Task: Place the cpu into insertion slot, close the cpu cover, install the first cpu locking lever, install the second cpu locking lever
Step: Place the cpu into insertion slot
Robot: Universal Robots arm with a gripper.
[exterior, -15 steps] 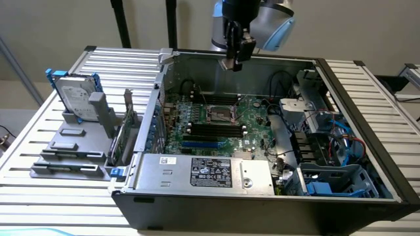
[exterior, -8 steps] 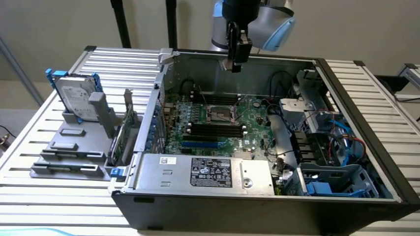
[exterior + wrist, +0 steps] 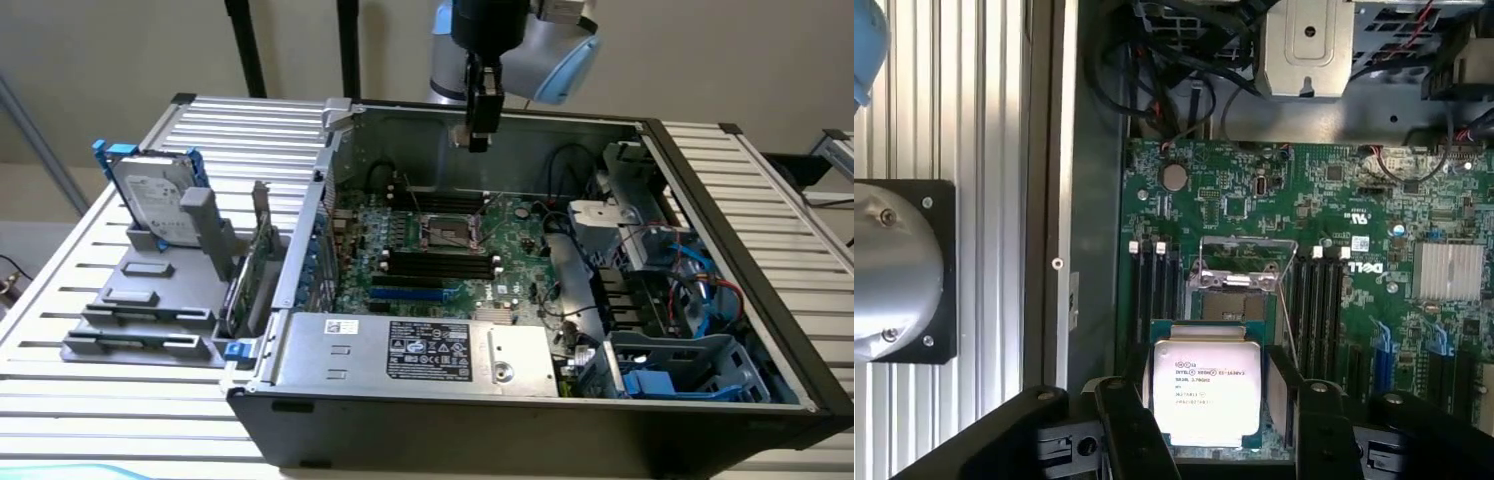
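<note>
Green Dell-marked circuit board (image 3: 1334, 200) lies below the end effector (image 3: 1214, 432), which clamps the Intel-labelled cpu (image 3: 1206, 385)

Side edges of the cpu (image 3: 1206, 390) are covered by the gripper (image 3: 1219, 432) fingers (image 3: 1126, 425) clamped on it. The fingers themselves are cut off by the picture's edge. Print on the chip's face can partly be read. Part of the insertion slot (image 3: 1239, 288) is masked by the held cpu. In the exterior view the arm (image 3: 561, 60) is cut off at the top, and what is held cannot be made out.
</note>
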